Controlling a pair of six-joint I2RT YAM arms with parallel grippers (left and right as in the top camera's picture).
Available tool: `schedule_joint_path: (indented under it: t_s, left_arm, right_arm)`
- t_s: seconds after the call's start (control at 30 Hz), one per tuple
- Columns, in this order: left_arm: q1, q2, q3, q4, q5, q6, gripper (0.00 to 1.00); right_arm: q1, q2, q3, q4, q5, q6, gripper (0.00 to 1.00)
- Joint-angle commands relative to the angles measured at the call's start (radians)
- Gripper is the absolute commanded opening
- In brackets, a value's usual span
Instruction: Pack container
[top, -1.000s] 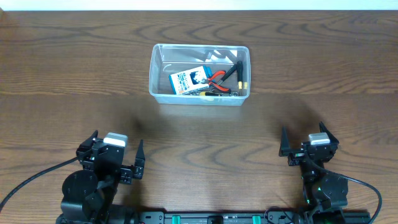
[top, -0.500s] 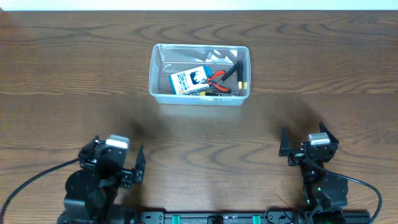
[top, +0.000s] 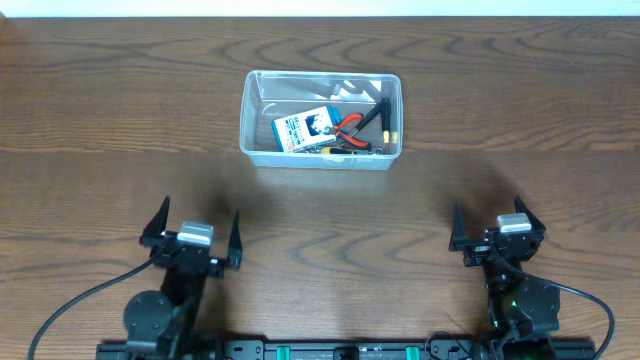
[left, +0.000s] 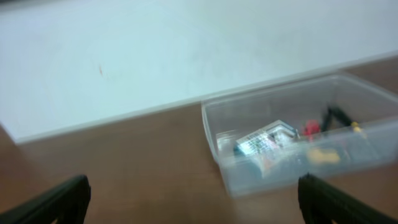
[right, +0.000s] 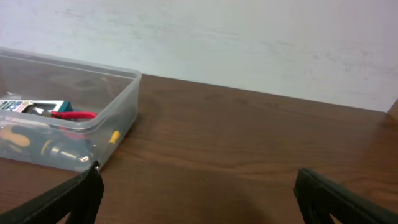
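Observation:
The clear plastic container (top: 252, 120) stands at the table's far middle. It holds a blue-and-white card box (top: 304, 128), red-handled pliers (top: 349, 126) and other small tools. It also shows in the left wrist view (left: 217, 134) and the right wrist view (right: 127, 102). My left gripper (top: 194, 228) is open and empty near the front left, well short of the container. My right gripper (top: 493, 228) is open and empty near the front right. Both sets of fingers show wide apart in their wrist views, the left gripper (left: 193, 199) and the right gripper (right: 199, 196).
The brown wooden table (top: 500, 110) reaches a white wall (right: 249, 43) behind the container. Bare wood lies between the grippers and the container. Black cables (top: 60, 300) trail from the arm bases at the front edge.
The left arm has moved slightly away from the front edge and turned square to the container, its fingers spread wide. The right arm has not moved. The container is unchanged.

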Motion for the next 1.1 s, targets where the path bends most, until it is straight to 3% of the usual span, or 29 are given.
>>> schedule_joint_path:
  t_s: [0.0, 0.2, 0.3, 0.5, 0.63, 0.9, 1.07]
  left_arm:
    - [0.004, -0.011, -0.109, 0.145, -0.036, 0.008, 0.98]
    - [0.008, -0.011, -0.21, 0.34, -0.165, 0.005, 0.98]
    - [0.019, -0.011, -0.209, 0.297, -0.171, 0.003, 0.98]
    - [0.051, -0.011, -0.209, 0.145, -0.169, -0.137, 0.98]
    - [0.05, -0.011, -0.209, 0.122, -0.145, -0.155, 0.98]
    - [0.05, -0.011, -0.209, 0.09, -0.126, -0.373, 0.98]
    - [0.049, -0.011, -0.209, 0.09, -0.125, -0.38, 0.98]
  right_arm:
    - [-0.008, -0.007, -0.001, -0.005, 0.003, -0.014, 0.99]
    - [-0.008, -0.007, -0.001, -0.005, 0.003, -0.014, 0.99]
    - [-0.008, -0.007, -0.001, -0.005, 0.003, -0.014, 0.99]
    - [-0.008, -0.007, -0.001, -0.005, 0.003, -0.014, 0.99]
    - [-0.008, -0.007, -0.001, -0.005, 0.003, -0.014, 0.99]
    - [-0.008, -0.007, -0.001, -0.005, 0.003, -0.014, 0.99]
    - [-0.008, -0.007, -0.001, -0.005, 0.003, -0.014, 0.99]
